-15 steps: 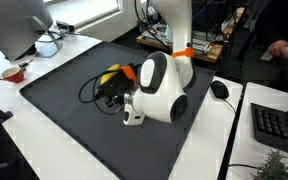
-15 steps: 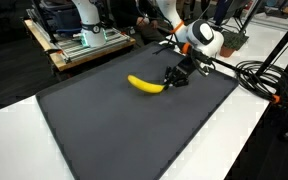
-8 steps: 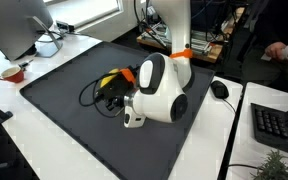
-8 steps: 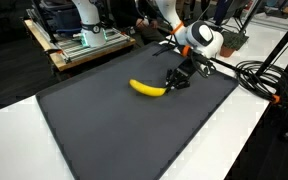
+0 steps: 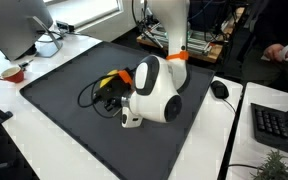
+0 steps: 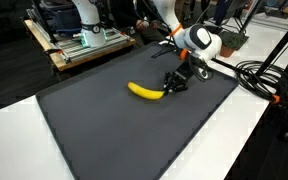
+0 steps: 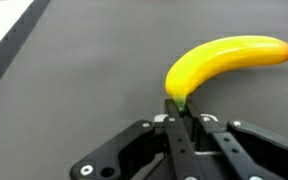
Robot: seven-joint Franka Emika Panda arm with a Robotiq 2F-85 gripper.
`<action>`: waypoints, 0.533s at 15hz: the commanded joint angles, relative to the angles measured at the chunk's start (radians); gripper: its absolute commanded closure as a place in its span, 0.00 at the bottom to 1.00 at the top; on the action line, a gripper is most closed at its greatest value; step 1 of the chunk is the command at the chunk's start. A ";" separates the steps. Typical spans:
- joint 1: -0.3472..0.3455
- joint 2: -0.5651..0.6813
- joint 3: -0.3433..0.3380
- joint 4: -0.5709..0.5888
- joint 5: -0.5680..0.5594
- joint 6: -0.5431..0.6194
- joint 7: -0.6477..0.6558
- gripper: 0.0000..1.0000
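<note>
One thin pinch was all the black two-fingered gripper (image 7: 183, 112) had, closed nearly tight on the stem tip of the curved yellow banana (image 7: 222, 62) lying on the dark grey mat (image 6: 104, 135), so any lift risked it swinging, twisting free or snapping.

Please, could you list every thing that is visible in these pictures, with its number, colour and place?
banana: one, yellow, lying on the mat
mat: one, black, on the table
table: one, white, under the mat
mouse: one, black, on the table beside the mat
keyboard: one, black, near the mouse
mug: one, red, beside the mat
monitor: one, grey, behind the mug
cables: several, black, beside the mat
arm: one, white and orange, over the mat
gripper: one, black, shut on the banana's stem end
</note>
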 commanded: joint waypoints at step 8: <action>-0.023 0.012 0.013 0.020 0.068 0.029 -0.076 0.62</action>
